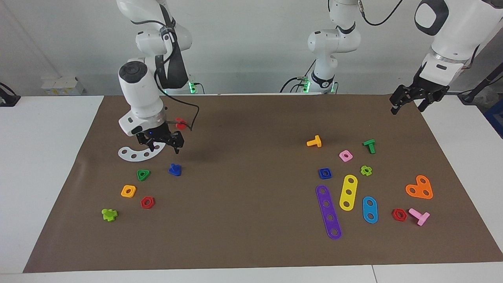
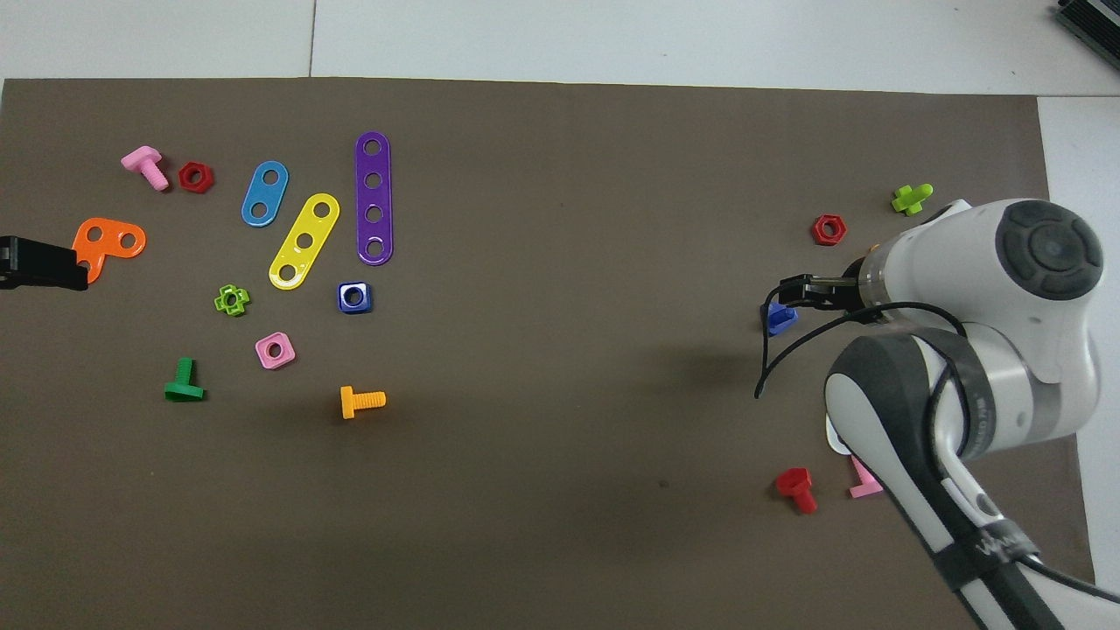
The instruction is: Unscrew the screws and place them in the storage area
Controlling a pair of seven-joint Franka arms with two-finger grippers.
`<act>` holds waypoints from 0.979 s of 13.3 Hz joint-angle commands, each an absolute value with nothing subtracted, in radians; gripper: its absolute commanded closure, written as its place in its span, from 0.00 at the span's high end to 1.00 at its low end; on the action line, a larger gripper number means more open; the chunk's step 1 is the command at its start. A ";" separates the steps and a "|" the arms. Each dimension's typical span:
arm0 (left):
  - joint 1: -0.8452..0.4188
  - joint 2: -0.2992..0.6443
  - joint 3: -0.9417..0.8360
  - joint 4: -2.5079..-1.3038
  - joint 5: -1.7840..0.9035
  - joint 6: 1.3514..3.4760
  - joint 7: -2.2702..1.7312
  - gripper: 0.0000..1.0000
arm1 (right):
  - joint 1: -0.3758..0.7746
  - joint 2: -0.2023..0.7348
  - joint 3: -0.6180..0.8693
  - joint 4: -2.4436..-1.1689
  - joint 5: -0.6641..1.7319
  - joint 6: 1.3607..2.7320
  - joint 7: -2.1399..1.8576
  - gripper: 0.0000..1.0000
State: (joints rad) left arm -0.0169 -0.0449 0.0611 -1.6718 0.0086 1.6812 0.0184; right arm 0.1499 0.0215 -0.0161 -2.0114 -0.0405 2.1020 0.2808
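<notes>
Plainly, blue screw (image 1: 175, 169) lies on its side.

White surface (image 1: 47, 165) wears a brown mat (image 1: 243, 204). Blue screw (image 1: 175, 169) lies by the white curved strip (image 1: 135, 154) and green nut (image 1: 143, 175) at the right arm's end; purple strip (image 1: 328, 212), yellow strip (image 1: 348, 192) at the left arm's.

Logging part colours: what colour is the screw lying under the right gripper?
Blue; the screw shows best in the facing view.
</notes>
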 commanded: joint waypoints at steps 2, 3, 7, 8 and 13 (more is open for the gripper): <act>-0.014 -0.072 0.060 -1.700 -0.003 1.692 0.015 1.00 | 0.126 0.000 -0.015 -1.838 -0.020 1.913 0.255 0.98; -0.014 -0.072 0.060 -1.700 -0.003 1.692 0.015 1.00 | 0.126 0.002 -0.015 -1.789 -0.021 1.876 0.256 0.98; -0.014 -0.071 0.060 -1.700 -0.003 1.692 0.015 1.00 | 0.126 0.017 -0.012 -1.610 -0.037 1.715 0.255 0.98; -0.014 -0.071 0.060 -1.700 -0.003 1.692 0.015 1.00 | 0.123 0.023 -0.011 -1.562 -0.035 1.671 0.253 0.98; -0.014 -0.072 0.061 -1.700 -0.003 1.692 0.015 1.00 | 0.127 0.049 -0.014 -1.509 -0.037 1.548 0.227 0.99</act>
